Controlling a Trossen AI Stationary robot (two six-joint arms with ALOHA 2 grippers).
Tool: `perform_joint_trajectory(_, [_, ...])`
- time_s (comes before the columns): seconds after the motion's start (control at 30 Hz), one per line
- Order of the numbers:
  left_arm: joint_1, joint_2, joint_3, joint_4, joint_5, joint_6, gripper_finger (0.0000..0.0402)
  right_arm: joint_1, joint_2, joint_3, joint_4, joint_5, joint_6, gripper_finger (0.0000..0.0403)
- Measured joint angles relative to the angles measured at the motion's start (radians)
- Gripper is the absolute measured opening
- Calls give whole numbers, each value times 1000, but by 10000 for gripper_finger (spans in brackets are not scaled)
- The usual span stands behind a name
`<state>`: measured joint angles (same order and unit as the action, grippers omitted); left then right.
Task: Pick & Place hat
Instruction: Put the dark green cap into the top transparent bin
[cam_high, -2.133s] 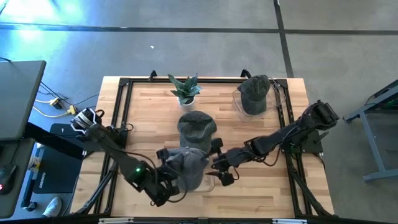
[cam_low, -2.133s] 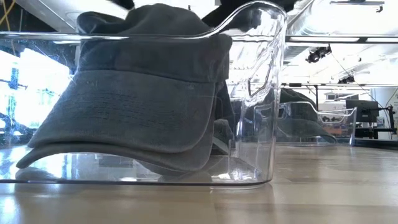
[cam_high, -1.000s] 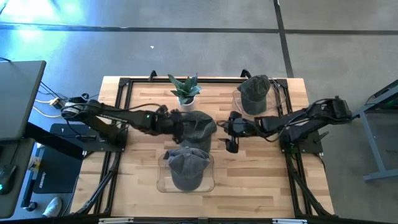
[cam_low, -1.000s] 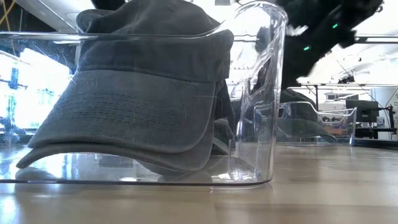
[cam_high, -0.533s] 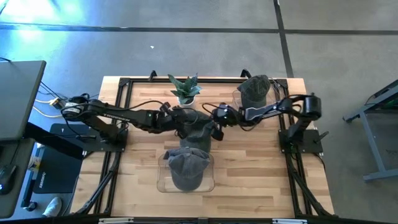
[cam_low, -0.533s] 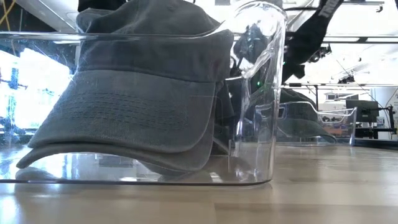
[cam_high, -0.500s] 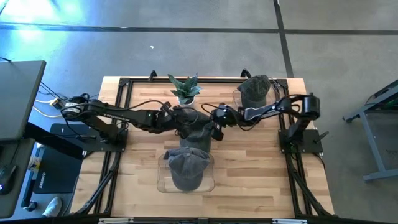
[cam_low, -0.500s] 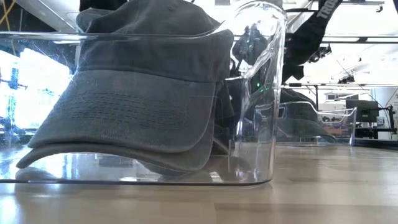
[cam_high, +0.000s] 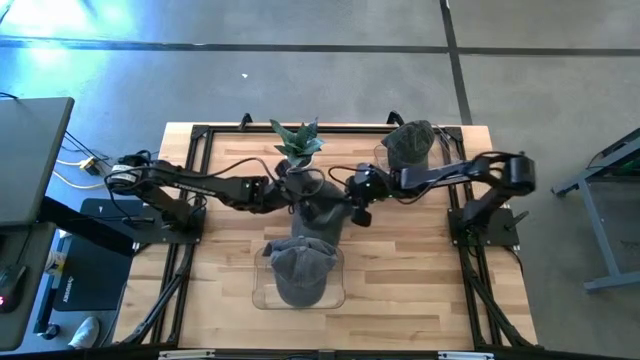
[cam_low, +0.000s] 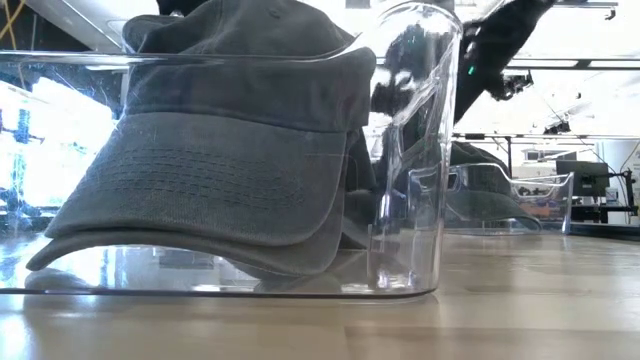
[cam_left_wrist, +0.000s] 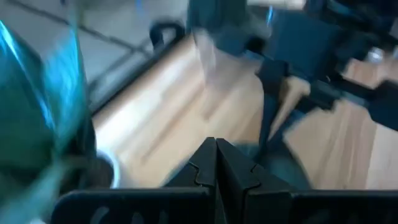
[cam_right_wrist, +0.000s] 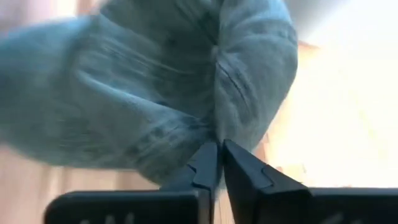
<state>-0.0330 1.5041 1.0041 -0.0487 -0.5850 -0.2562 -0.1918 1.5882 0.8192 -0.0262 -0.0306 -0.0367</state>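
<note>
Since half a second ago the right gripper (cam_high: 354, 205) has clamped its jaws onto the edge of the middle hat (cam_high: 322, 208) — soft, faded grey-green denim-like cloth with stitched seams, bunched at the pinch. The left gripper (cam_high: 284, 190) stays with jaws clenched above the hat; it grips nothing. The hat rests at mid-tabletop (cam_high: 400, 270), of pale wood planks. Nearer, a second cap (cam_low: 220, 150) sits in a clear, rounded plastic bin (cam_low: 410, 200).
</note>
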Motion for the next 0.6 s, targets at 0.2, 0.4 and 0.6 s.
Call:
perform_joint_trajectory(0.2, [-2, 0, 8, 83, -37, 111, 0, 46, -185, -36, -80, -7, -4, 6])
perform_joint_trajectory(0.4, [-9, -1, 8, 92, -33, 155, 0, 62, -305, -244, 153, 1, 74, 23])
perform_joint_trajectory(0.6, [-6, -1, 8, 100, -29, 155, 0, 35, -247, -367, 527, 17, 57, 78])
